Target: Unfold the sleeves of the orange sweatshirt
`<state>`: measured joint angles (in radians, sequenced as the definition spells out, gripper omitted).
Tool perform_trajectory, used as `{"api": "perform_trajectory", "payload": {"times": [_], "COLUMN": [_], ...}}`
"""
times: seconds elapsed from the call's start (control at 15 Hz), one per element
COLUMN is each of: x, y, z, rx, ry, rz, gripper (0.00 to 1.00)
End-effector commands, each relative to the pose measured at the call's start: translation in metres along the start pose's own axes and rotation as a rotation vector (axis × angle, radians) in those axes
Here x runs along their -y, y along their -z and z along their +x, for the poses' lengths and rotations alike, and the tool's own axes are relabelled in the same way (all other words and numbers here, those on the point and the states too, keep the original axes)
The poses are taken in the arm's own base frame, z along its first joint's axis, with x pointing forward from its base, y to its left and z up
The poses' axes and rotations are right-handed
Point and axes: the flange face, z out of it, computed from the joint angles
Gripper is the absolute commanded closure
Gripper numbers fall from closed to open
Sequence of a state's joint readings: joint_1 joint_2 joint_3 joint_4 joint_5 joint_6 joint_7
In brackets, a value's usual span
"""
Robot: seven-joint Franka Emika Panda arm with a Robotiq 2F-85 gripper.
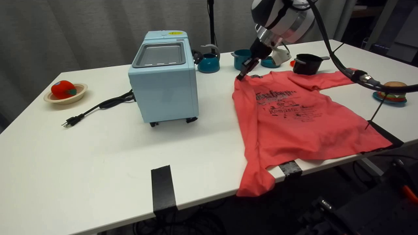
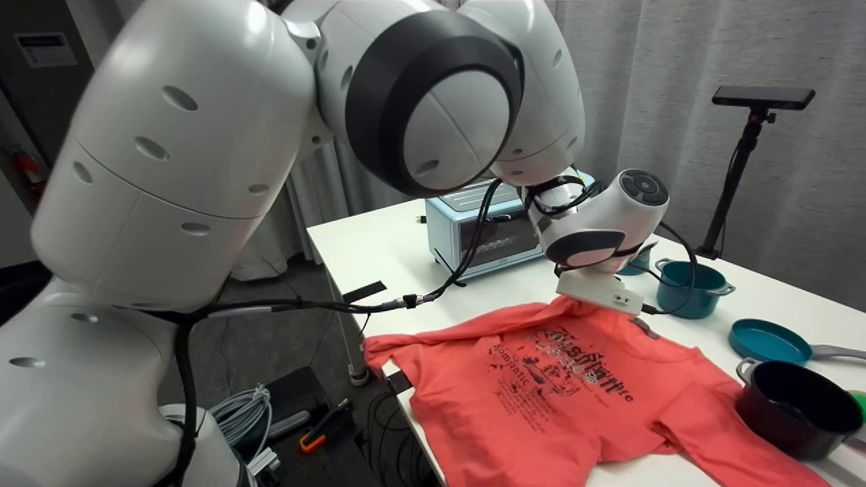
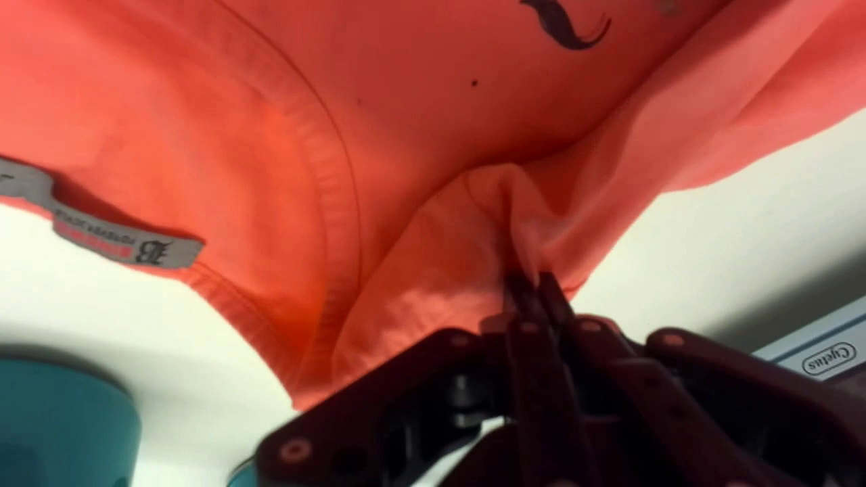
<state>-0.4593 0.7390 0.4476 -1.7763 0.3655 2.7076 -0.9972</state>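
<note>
The orange sweatshirt [image 1: 294,120] lies print side up on the table, and it also shows in an exterior view [image 2: 541,385] and the wrist view [image 3: 419,88]. One sleeve [image 1: 249,130] runs along the body's side, partly over it, and its cuff end hangs over the table's front edge; it also shows in an exterior view [image 2: 446,330]. The other sleeve [image 1: 336,80] stretches outward beside the black pot. My gripper [image 1: 241,77] is shut on a fold of cloth at the shoulder of the first sleeve, and its fingertips [image 3: 531,284] pinch it in the wrist view.
A light-blue toaster oven [image 1: 166,81] stands beside the sweatshirt. A teal pot [image 2: 690,287], a teal pan [image 2: 768,340] and a black pot [image 2: 798,409] stand near the collar and far sleeve. A toy burger [image 1: 393,91] and a bowl with a red object [image 1: 63,89] are farther off.
</note>
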Motion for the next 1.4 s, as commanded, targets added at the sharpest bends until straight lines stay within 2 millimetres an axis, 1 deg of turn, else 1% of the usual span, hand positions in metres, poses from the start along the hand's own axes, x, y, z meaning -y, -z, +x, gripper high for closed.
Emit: {"api": "perform_trajectory", "payload": {"times": [0.0, 0.2, 0.53, 1.2, 1.27, 1.33], "x": [-0.004, -0.003, -0.004, -0.015, -0.015, -0.015], "y": [0.0, -0.001, 0.001, 0.005, 0.005, 0.004], "z": [0.0, 0.001, 0.006, 0.004, 0.003, 0.002], "rx": [-0.051, -0.093, -0.177, -0.279, -0.278, -0.277], "ry": [0.001, -0.053, -0.086, -0.142, -0.14, -0.133], "rz": [0.067, 0.093, 0.091, -0.006, -0.007, -0.008], "gripper": [0.99, 0.99, 0.99, 0.99, 0.72, 0.71]}}
